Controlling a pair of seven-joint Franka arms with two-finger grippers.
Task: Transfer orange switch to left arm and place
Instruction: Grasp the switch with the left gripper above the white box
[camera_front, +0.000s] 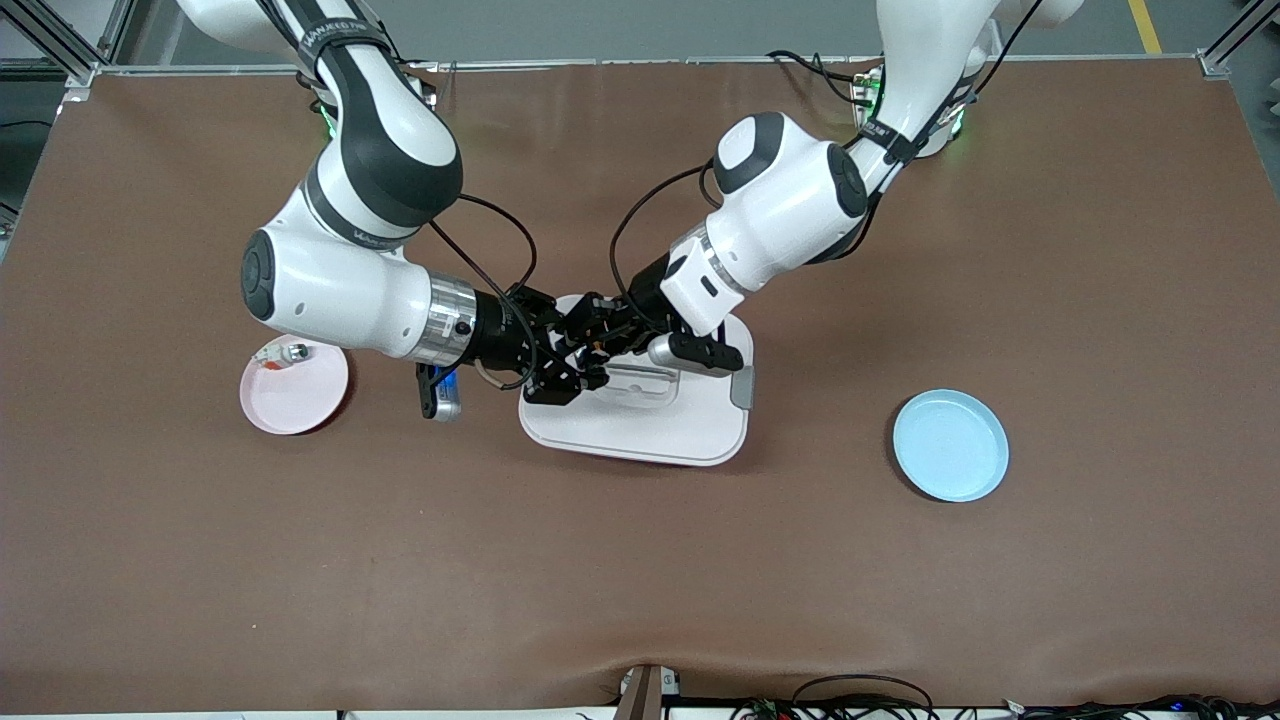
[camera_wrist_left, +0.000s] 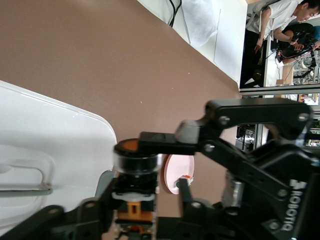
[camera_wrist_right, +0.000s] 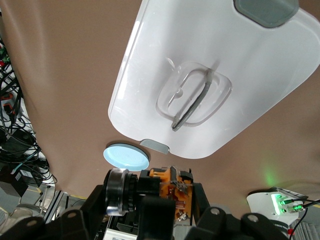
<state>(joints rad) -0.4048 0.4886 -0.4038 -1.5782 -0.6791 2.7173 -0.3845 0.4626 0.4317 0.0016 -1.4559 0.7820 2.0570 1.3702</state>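
The orange switch (camera_wrist_left: 134, 192) hangs in the air between both grippers, over the end of the white box (camera_front: 650, 430) toward the right arm's end of the table. My right gripper (camera_front: 562, 368) is shut on it lengthwise, one finger (camera_wrist_left: 159, 140) on the orange cap, as the right wrist view (camera_wrist_right: 150, 192) also shows. My left gripper (camera_wrist_left: 142, 200) is open, with its fingers on either side of the switch's black body. One finger touches it and the other stands a little apart. In the front view the left gripper (camera_front: 592, 338) meets the right one and the switch is mostly hidden.
A pink plate (camera_front: 295, 400) with a small silver-and-white part (camera_front: 286, 353) lies toward the right arm's end. A blue plate (camera_front: 950, 445) lies toward the left arm's end. The box has grey side latches (camera_front: 742, 385) and a recessed lid handle (camera_wrist_right: 192, 102).
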